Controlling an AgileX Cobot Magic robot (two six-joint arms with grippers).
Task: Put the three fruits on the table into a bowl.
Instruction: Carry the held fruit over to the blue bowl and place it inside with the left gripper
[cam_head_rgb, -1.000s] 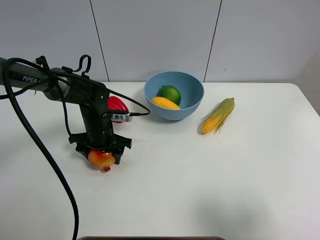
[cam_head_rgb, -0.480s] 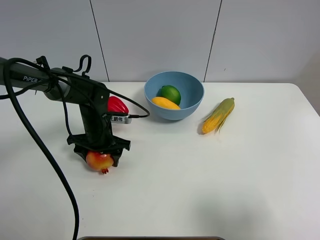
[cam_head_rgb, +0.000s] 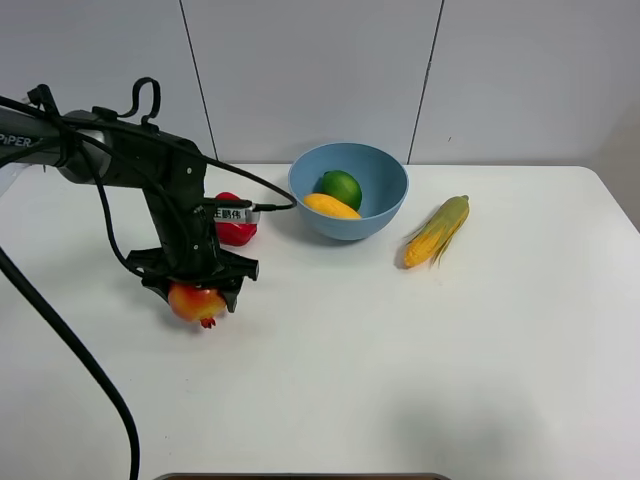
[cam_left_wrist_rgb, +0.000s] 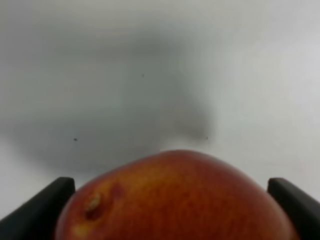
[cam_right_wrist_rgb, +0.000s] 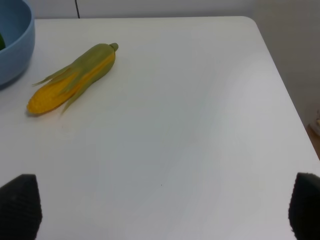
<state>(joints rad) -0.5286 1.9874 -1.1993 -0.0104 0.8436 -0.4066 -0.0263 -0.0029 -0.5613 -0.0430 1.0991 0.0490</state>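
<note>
While left jaws clench pomegranate, its top hidden; pepper half-hidden behind arm; right jaws released.

White lettering "PIPER", partly cut off at picture edge, on black upper link of left arm, well back from left gripper. Small white tag with dark characters on cable just above that gripper's wrist; characters too small to read. Wrist views: no readable text.
</note>
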